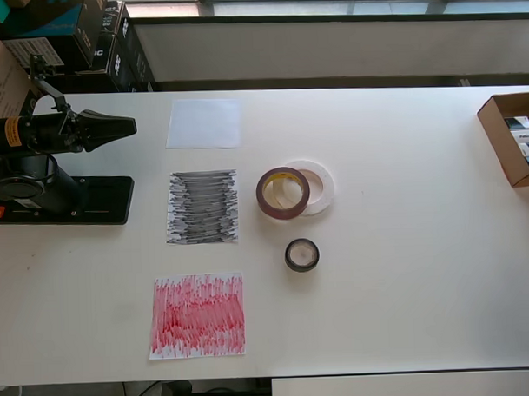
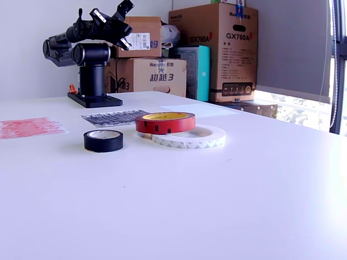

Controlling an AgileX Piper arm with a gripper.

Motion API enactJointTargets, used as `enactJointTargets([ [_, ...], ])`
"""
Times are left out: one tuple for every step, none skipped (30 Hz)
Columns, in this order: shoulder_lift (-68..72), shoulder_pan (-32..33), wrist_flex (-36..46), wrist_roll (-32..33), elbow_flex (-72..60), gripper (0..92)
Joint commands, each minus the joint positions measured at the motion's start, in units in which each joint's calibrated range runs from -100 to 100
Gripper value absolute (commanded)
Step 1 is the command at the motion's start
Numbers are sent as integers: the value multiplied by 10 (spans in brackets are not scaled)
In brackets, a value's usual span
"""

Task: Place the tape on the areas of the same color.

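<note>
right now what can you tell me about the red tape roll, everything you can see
The red tape roll is a wide ring with a dark red-brown outer band and a yellowish inner core, hollow in the middle. It lies flat on the white table, partly overlapping the white tape roll and resting on its edge, so it looks slightly tilted in the exterior view. It sits off every sheet, beside the black scribbled sheet. The claw is far from it.

Red roll (image 1: pixel 283 193) overlaps white roll (image 1: pixel 314 187); black roll (image 1: pixel 301 254) apart (all flat, off the sheets (image 1: pixel 201 207)).
</note>
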Motion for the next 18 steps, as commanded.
enactJointTargets([
  [-2, -2, 4, -2, -2, 75],
  [-2, -2, 4, -2, -2, 75],
  [-2, -2, 4, -2, -2, 75],
  [-2, -2, 4, -2, -2, 75],
  [-2, -2, 4, -2, -2, 75],
  [-2, -2, 4, -2, -2, 75],
  [-2, -2, 4, -2, -2, 75],
  [-2, -2, 4, -2, -2, 75],
  [-2, -2, 4, -2, -2, 75],
  [-2, -2, 4, -2, -2, 75],
  [-2, -2, 4, -2, -2, 75],
  [-2, -2, 4, -2, -2, 75],
  [-2, -2, 4, -2, -2, 75],
  [-2, -2, 4, -2, -2, 75],
  [-2, -2, 4, -2, -2, 75],
  [-2, -2, 4, -2, -2, 75],
  [-2, 0, 4, -2, -2, 75],
  [-2, 0, 4, -4, -2, 75],
])
